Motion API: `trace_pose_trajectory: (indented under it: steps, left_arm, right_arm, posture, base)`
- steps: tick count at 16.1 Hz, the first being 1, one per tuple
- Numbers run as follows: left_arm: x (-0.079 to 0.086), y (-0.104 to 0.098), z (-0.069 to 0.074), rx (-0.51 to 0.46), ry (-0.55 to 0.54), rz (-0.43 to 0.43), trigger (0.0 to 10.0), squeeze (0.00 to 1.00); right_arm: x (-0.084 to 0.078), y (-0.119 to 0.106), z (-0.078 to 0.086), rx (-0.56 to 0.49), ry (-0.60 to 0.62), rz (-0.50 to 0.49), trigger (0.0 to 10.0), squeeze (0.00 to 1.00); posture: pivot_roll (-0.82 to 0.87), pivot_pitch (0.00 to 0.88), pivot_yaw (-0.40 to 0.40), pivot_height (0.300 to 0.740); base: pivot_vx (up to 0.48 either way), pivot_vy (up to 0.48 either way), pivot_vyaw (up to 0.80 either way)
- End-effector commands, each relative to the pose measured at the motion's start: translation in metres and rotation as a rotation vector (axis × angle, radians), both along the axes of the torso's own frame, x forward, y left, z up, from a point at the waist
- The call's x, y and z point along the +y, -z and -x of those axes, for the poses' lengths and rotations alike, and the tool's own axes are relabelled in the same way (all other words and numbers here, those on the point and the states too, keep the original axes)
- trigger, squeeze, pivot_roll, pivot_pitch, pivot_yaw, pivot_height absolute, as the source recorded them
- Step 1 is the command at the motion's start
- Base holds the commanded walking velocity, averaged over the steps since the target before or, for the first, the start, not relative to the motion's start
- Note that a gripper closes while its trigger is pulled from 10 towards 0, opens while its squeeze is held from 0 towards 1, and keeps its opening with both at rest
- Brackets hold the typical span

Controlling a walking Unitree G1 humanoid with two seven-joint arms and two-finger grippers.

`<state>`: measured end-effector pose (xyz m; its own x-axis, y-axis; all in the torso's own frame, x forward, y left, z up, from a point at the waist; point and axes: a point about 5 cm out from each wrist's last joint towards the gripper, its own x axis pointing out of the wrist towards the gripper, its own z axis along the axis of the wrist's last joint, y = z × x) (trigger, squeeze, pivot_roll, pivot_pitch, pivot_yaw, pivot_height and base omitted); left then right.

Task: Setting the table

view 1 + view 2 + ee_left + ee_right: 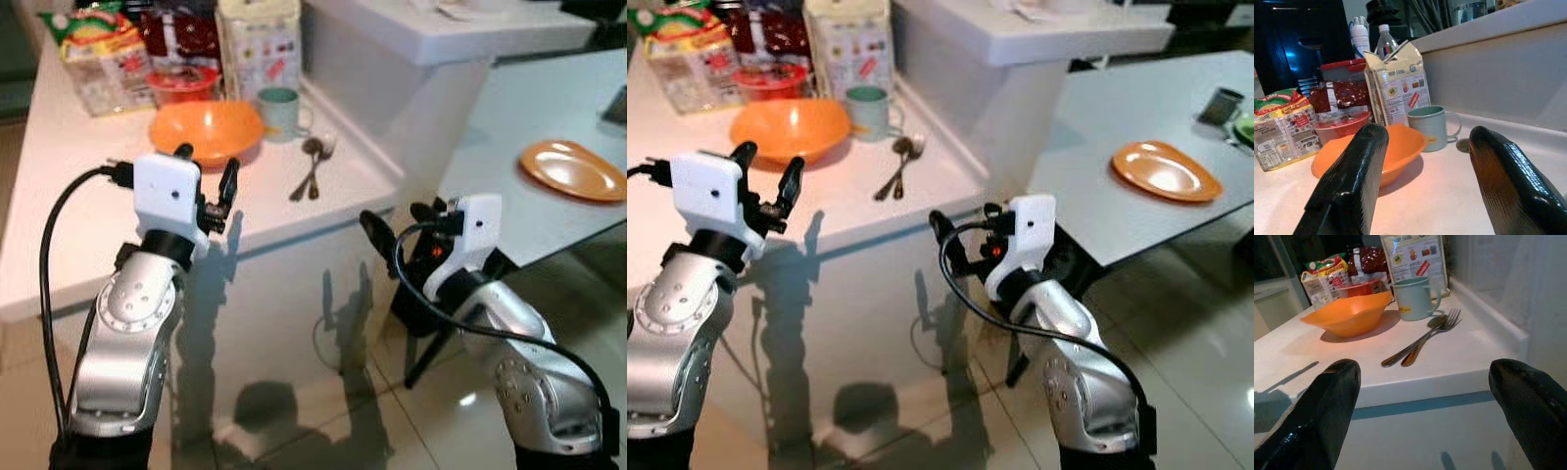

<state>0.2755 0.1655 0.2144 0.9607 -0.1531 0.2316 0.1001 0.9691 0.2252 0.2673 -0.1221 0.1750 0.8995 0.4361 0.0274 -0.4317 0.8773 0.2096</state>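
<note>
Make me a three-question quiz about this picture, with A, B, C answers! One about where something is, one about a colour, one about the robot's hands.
1. Where do the spoon and fork lie?
A. in the bowl
B. on the counter beside the mug
C. on the plate

2. What colour is the bowl?
A. orange
B. blue
C. white

3. How are the left gripper's fingers?
A. shut on the mug
B. shut on the spoon
C. open, holding nothing

Answers:
1 B, they rest on the white counter next to the mug.
2 A, it is orange like the plate on the table.
3 C, the left wrist view shows a wide gap between them; the right gripper is open too.
</note>
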Motion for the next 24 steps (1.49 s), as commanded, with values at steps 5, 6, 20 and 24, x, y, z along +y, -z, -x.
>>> trace_pose_trajectory:
  steps: [5,6,20,24]
  left_arm:
    - [0.002,-0.006,-0.006,-0.019,-0.022,0.022,10.0,0.0]
    - [0.002,-0.006,-0.006,-0.021,-0.025,0.022,10.0,0.0]
    - [0.043,-0.019,-0.025,0.007,-0.214,0.098,10.0,0.33]
    - [0.062,-0.034,-0.051,0.081,-0.22,0.131,10.0,1.0]
  right_arm:
    - [-0.004,-0.003,-0.003,-0.006,0.004,0.016,10.0,0.0]
    - [-0.003,-0.003,-0.003,-0.006,-0.002,0.02,10.0,0.0]
    - [0.008,-0.005,0.005,-0.046,-0.144,0.092,10.0,0.0]
    - [0.01,-0.004,0.01,-0.028,-0.184,0.077,10.0,0.0]
  posture:
    - [0.06,0.0,-0.021,0.74]
    - [0.06,0.0,-0.021,0.74]
    - [0.06,0.0,-0.023,0.74]
    - [0.06,0.0,-0.015,0.74]
  base:
    - [0.37,0.0,-0.34]
    - [0.375,0.0,0.0]
    - [0.215,0.0,0.21]
    - [0.0,0.0,0.0]
